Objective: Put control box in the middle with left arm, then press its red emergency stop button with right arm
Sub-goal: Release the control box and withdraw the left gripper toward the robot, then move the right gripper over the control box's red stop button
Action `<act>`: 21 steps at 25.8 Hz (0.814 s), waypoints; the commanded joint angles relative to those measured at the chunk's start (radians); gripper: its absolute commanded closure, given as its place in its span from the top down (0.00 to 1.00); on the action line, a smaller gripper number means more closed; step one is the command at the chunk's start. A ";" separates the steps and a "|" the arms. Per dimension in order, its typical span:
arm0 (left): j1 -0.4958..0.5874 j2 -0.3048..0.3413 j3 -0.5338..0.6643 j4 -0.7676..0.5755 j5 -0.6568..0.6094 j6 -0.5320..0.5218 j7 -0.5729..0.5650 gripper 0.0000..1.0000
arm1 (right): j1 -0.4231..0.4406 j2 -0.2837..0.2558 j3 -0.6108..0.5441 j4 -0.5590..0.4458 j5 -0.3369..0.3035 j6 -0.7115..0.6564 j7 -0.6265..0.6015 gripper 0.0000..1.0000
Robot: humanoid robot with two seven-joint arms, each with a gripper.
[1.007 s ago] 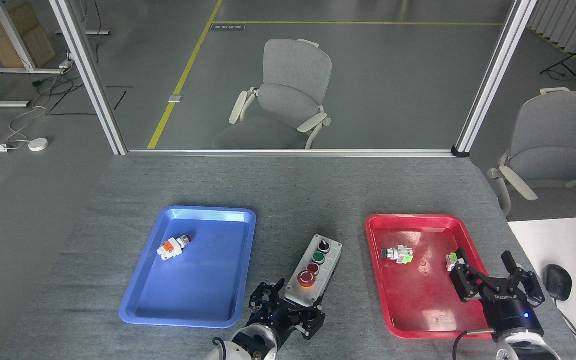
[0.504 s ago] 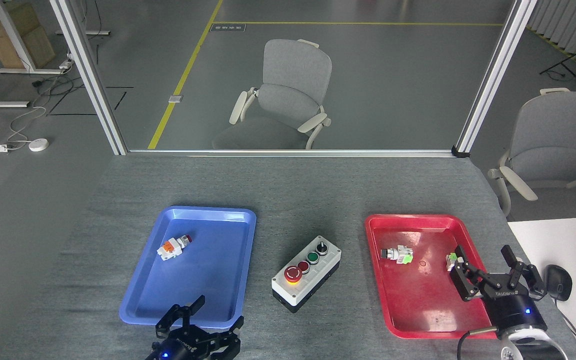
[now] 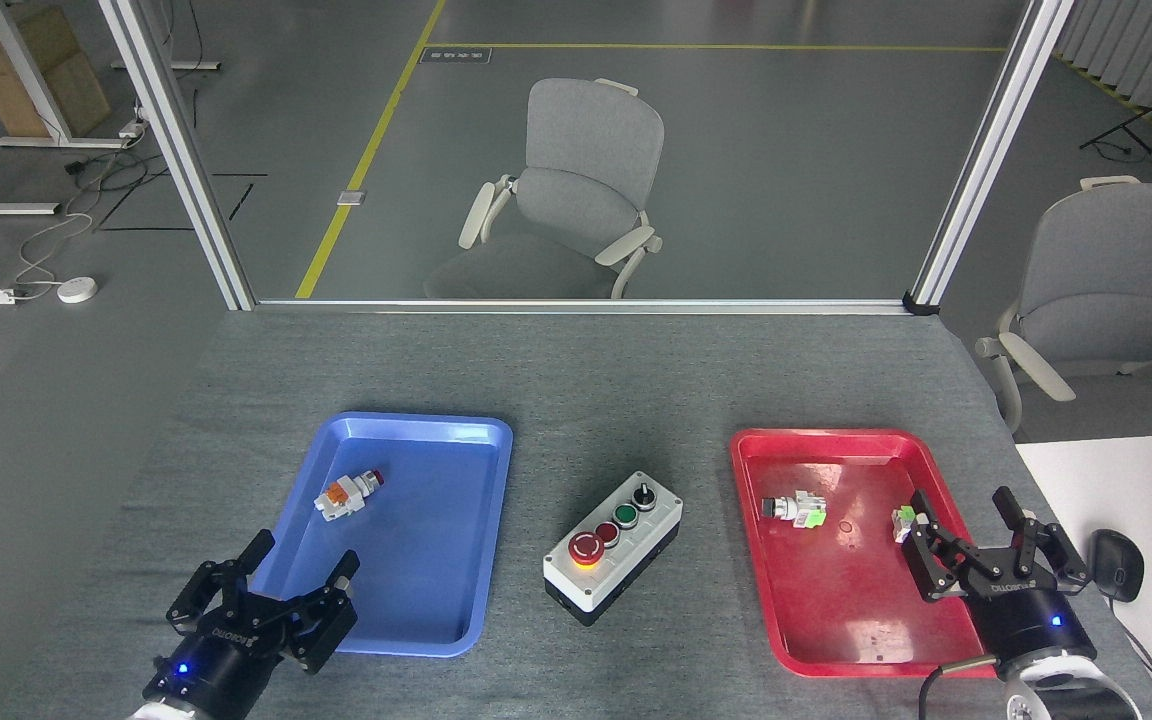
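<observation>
The left gripper (image 3: 266,600) has its fingers spread and empty; it has let go of the control box (image 3: 613,546) and drawn back over the blue tray (image 3: 406,440) corner. So the box now rests on the grey cloth (image 3: 616,400) between the trays, placing seemingly done. The right gripper (image 3: 996,545), fingers apart too, hovers at the red tray (image 3: 836,440) edge, well apart from the emergency stop button (image 3: 586,547)

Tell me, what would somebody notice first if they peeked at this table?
Probably the two bright trays: a blue tray on the left and a red tray on the right. Between them, on the grey cloth, sits the control box with its big red emergency stop button. An open black gripper waits near each front corner.
</observation>
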 commanded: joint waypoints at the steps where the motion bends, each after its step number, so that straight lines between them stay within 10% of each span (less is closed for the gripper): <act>1: -0.042 -0.014 0.013 0.006 0.013 0.060 -0.002 0.99 | -0.002 -0.001 0.025 -0.018 -0.001 -0.002 0.057 0.42; 5: -0.057 -0.036 0.013 0.007 0.013 0.079 -0.002 0.99 | 0.000 0.006 0.066 -0.068 -0.012 -0.005 0.115 0.00; 21: -0.140 -0.082 0.010 0.015 0.013 0.077 -0.014 0.99 | -0.118 0.180 0.316 -0.159 -0.007 0.011 0.239 0.00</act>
